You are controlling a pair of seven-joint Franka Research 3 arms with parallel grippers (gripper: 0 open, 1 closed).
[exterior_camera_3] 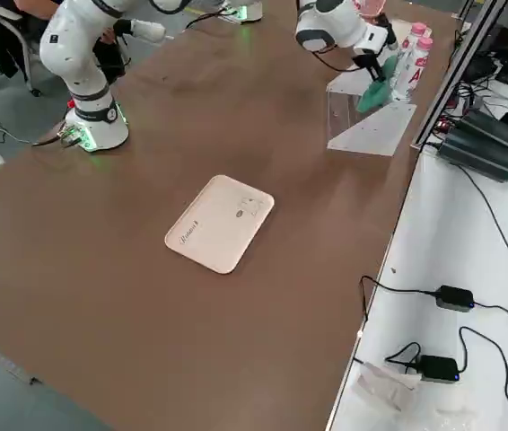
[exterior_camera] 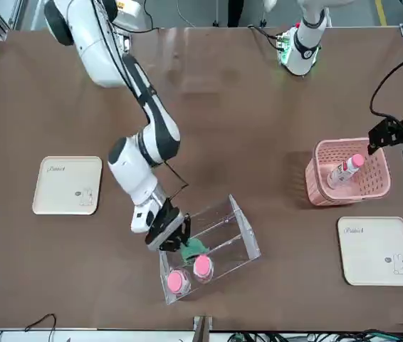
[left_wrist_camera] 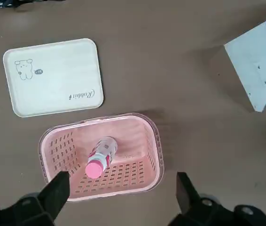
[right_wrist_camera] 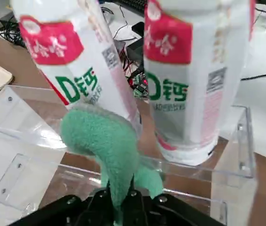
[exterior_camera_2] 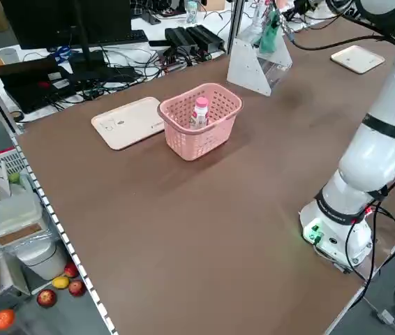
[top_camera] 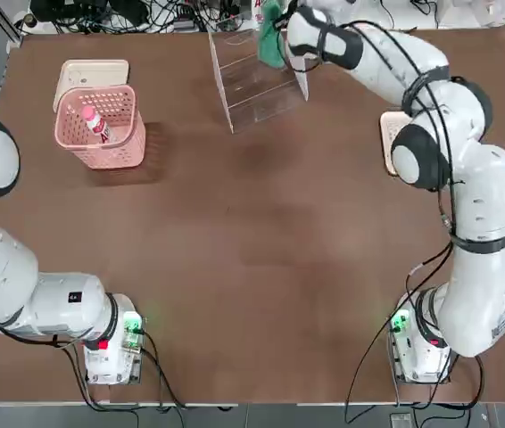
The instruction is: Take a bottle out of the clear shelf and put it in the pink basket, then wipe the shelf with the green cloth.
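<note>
The clear shelf [top_camera: 257, 80] stands at the table's far edge. Two white bottles with pink caps [exterior_camera: 191, 274] stand on it, seen close in the right wrist view [right_wrist_camera: 194, 70]. My right gripper [exterior_camera: 173, 235] is shut on the green cloth [exterior_camera: 195, 247], which hangs against the shelf's step [right_wrist_camera: 109, 146] in front of those bottles. The pink basket [top_camera: 101, 129] sits at the far left. A bottle [top_camera: 95, 123] leans inside it. My left gripper [left_wrist_camera: 121, 181] hovers open above the basket [left_wrist_camera: 154, 150], holding nothing.
A cream tray [top_camera: 92, 73] lies just behind the basket. A second cream tray [exterior_camera: 67, 185] lies on the right arm's side. Cables and boxes [exterior_camera_3: 483, 135] crowd the bench beyond the table's far edge.
</note>
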